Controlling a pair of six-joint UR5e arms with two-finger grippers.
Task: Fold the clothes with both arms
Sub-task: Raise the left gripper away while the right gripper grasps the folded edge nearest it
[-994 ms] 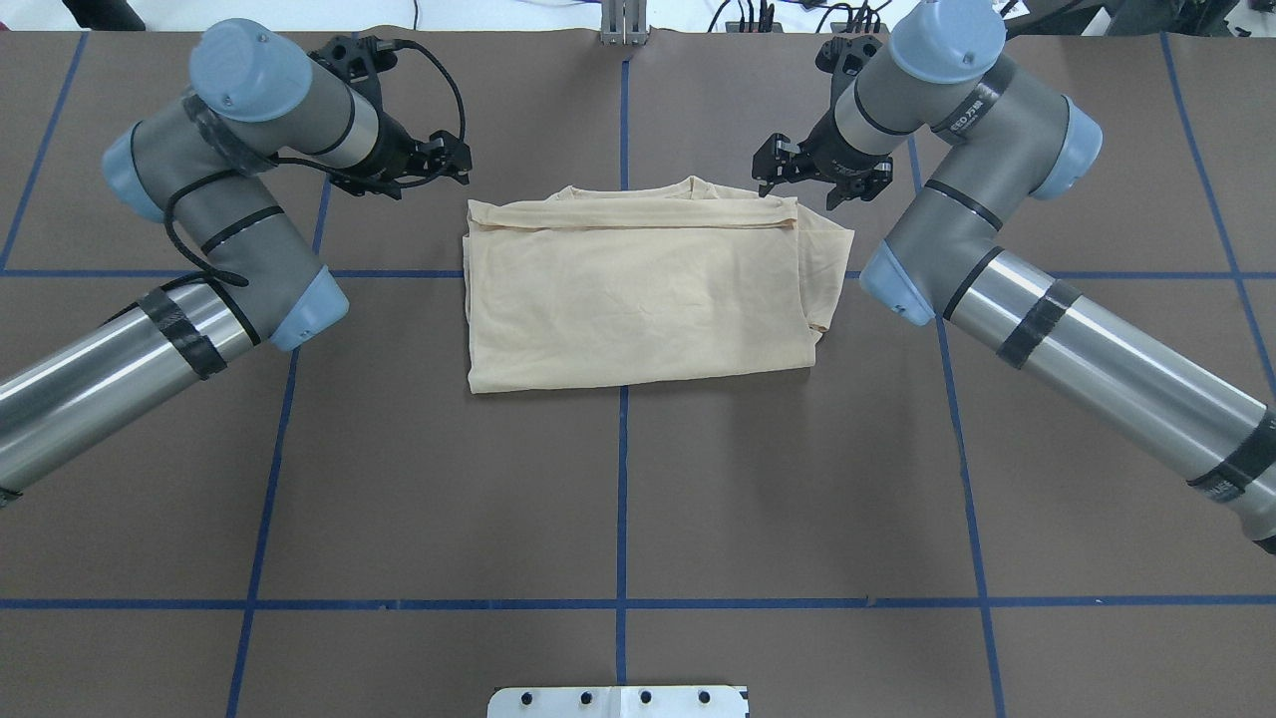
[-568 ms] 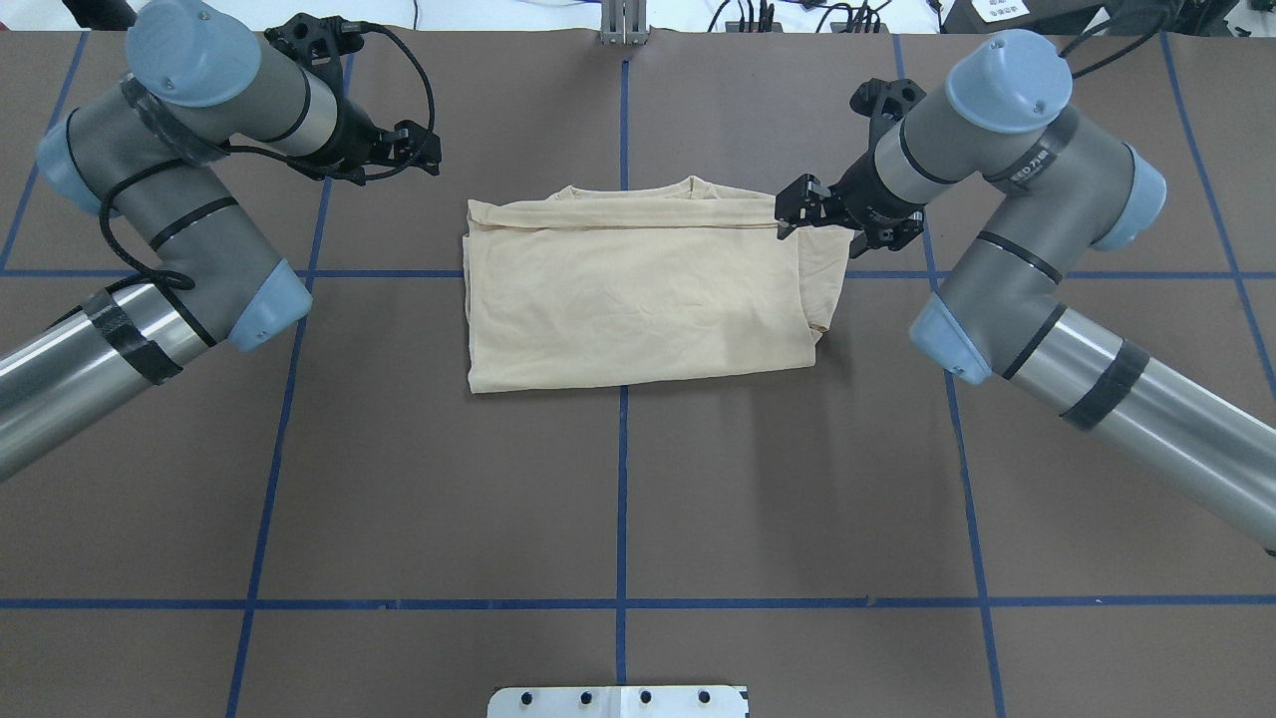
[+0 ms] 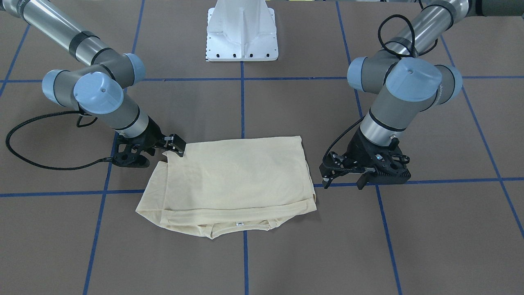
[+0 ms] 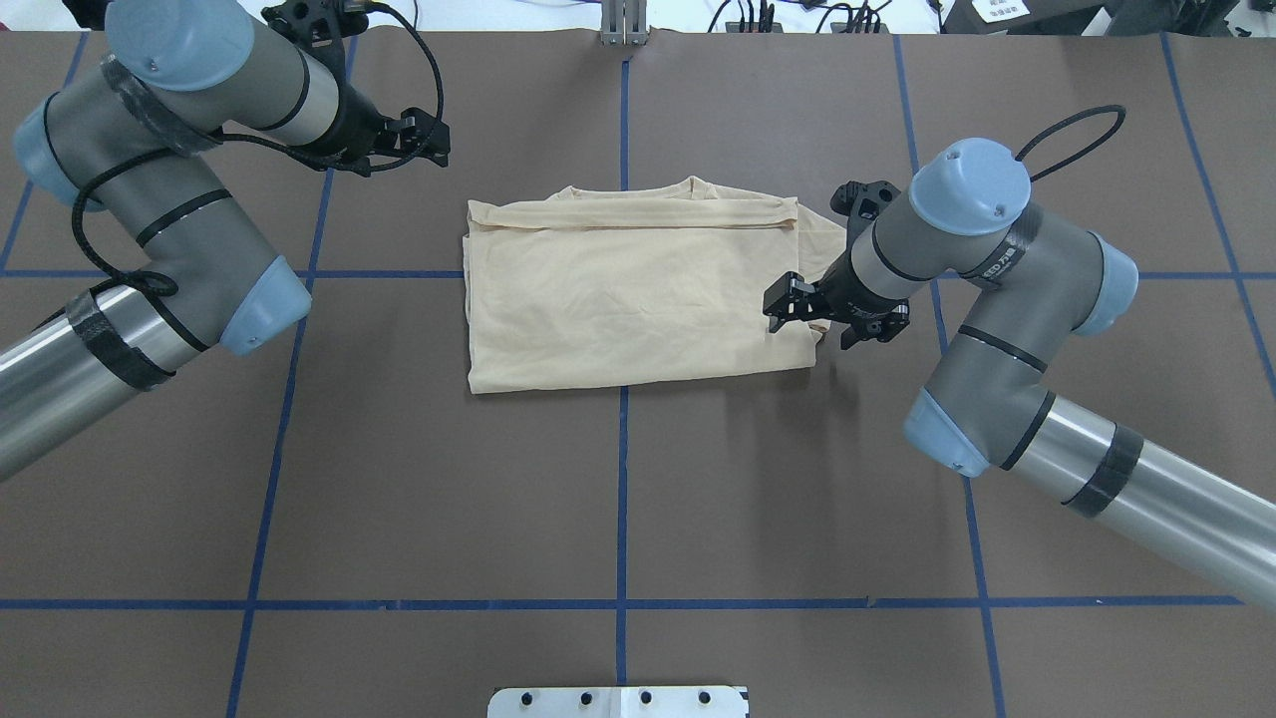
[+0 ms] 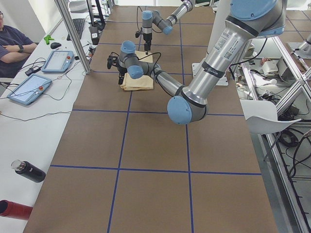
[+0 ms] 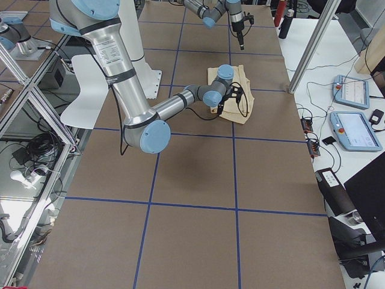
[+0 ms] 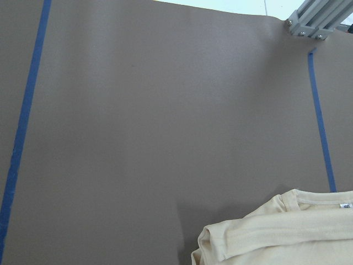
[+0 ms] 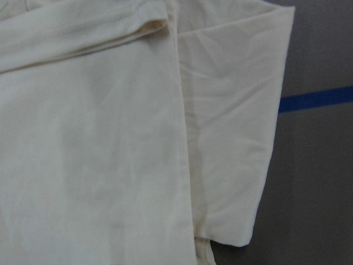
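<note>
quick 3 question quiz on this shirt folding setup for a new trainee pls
1. True or false: the left gripper hangs directly over the shirt.
2. Which gripper is at the shirt's edge? A) left only B) right only C) both
3. Fill in: the shirt's collar lies on the side ___ the robot's white base (nearest / farthest from).

Key
1. False: it is over bare table, off the shirt's corner, jaws open.
2. B: the right gripper is over the shirt's side edge, jaws open.
3. Farthest from.
</note>
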